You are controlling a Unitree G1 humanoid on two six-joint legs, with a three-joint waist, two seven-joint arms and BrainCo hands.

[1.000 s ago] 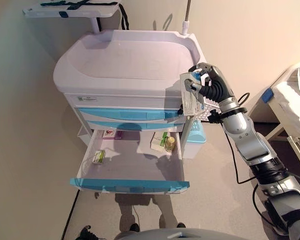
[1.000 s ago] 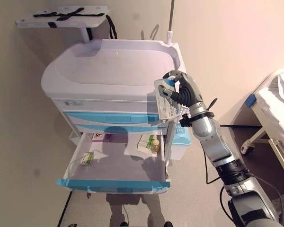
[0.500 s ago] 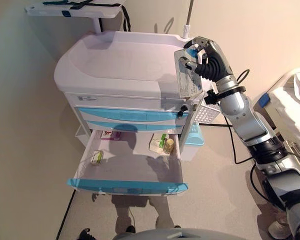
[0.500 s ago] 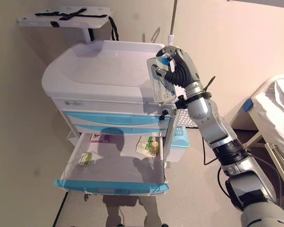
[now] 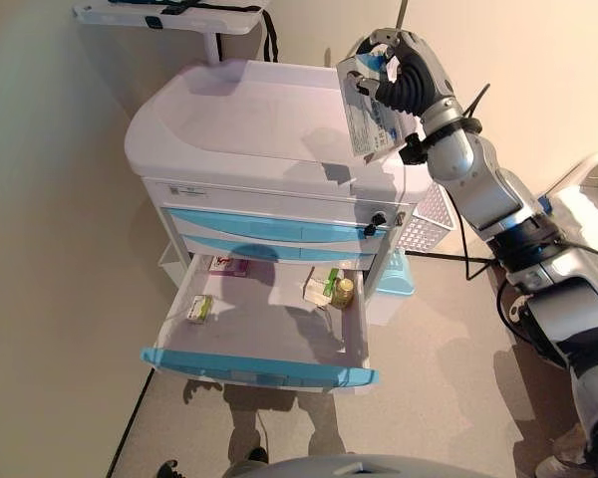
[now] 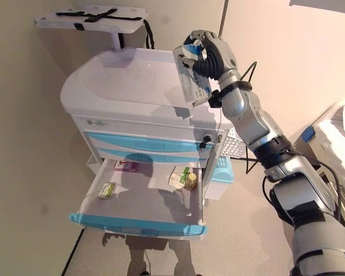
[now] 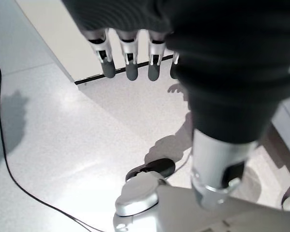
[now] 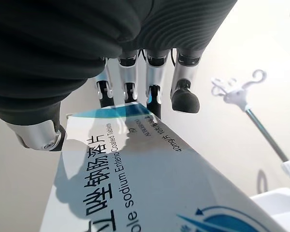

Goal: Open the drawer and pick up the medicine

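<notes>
We clamp our right hand (image 5: 404, 75) round the flat white-and-blue medicine box (image 5: 364, 115), its long axis hanging downward over the white cart top (image 5: 249, 119). Our left hand (image 7: 130, 58) hangs relaxed, far away.

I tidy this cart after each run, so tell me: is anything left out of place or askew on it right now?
Only the bottom drawer hangs fully open, with a few small medicine packs loose inside. The right hand holds a medicine box tilted above the cart top. Nothing looks spilled or damaged.
</notes>
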